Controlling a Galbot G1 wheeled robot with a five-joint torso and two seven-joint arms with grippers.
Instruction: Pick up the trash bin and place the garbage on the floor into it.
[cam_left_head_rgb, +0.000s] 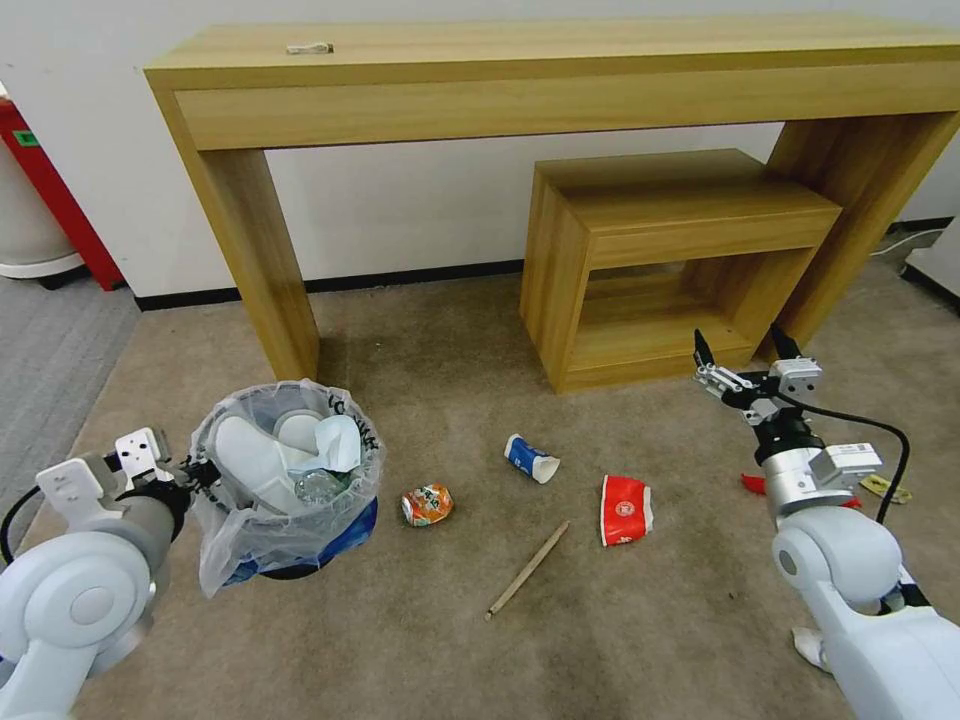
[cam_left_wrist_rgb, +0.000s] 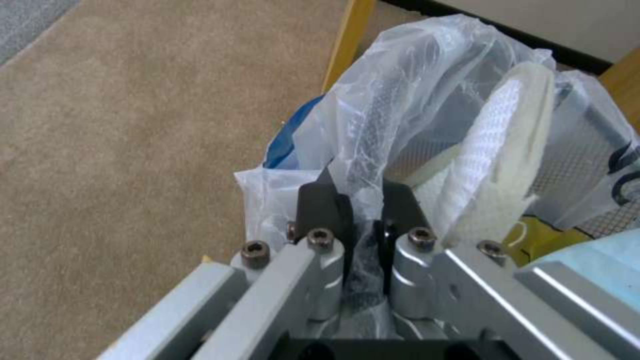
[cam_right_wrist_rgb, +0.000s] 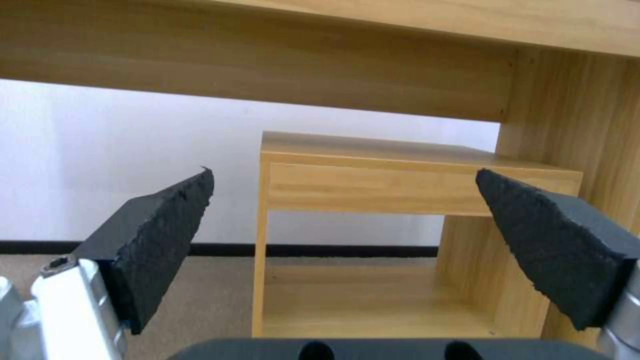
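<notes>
The trash bin (cam_left_head_rgb: 290, 520), dark and round with a clear crinkled liner, is at the left on the carpet. It holds two white slippers (cam_left_head_rgb: 255, 450), a bottle and a pale blue mask. My left gripper (cam_left_head_rgb: 203, 470) is shut on its near rim; in the left wrist view the left gripper (cam_left_wrist_rgb: 360, 200) pinches the liner (cam_left_wrist_rgb: 400, 100) beside a slipper (cam_left_wrist_rgb: 500, 150). On the floor lie garbage pieces: a crushed can (cam_left_head_rgb: 427, 504), a blue-white cup (cam_left_head_rgb: 530, 458), a red cup (cam_left_head_rgb: 625, 510) and a wooden stick (cam_left_head_rgb: 527, 568). My right gripper (cam_left_head_rgb: 745, 365) hovers open, its fingers (cam_right_wrist_rgb: 160, 240) holding nothing.
A long wooden console table (cam_left_head_rgb: 560, 70) stands against the wall, with a low wooden side table (cam_left_head_rgb: 680, 210) under its right end, just ahead of my right gripper. A red wrapper (cam_left_head_rgb: 752, 484) and a yellow wrapper (cam_left_head_rgb: 885, 487) lie by my right arm.
</notes>
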